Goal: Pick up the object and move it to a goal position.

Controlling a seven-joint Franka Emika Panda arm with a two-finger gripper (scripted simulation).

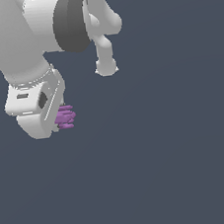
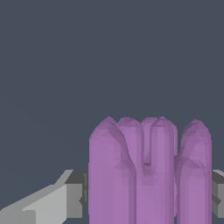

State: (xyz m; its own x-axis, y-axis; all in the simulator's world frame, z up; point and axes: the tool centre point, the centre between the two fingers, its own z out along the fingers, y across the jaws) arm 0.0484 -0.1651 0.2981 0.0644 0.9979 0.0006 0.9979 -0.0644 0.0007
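Item: purple ridged block (image 1: 65, 117), lumpy, with rounded layered lobes. It is sitting between the two fingers of the white gripper (image 1: 60, 121), projecting from the gripper body toward the exterior view's right.

Item: gripper, clamping the block. In the wrist view the block (image 2: 148, 175) is filling the gap between the grey finger pads (image 2: 74, 194), each pad pressing a side.

Item: white arm (image 1: 29, 29), reaching above the gripper against a plain dark grey-blue background (image 1: 180, 165).

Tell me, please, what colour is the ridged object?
Purple-magenta object; the wrist view shows it best.
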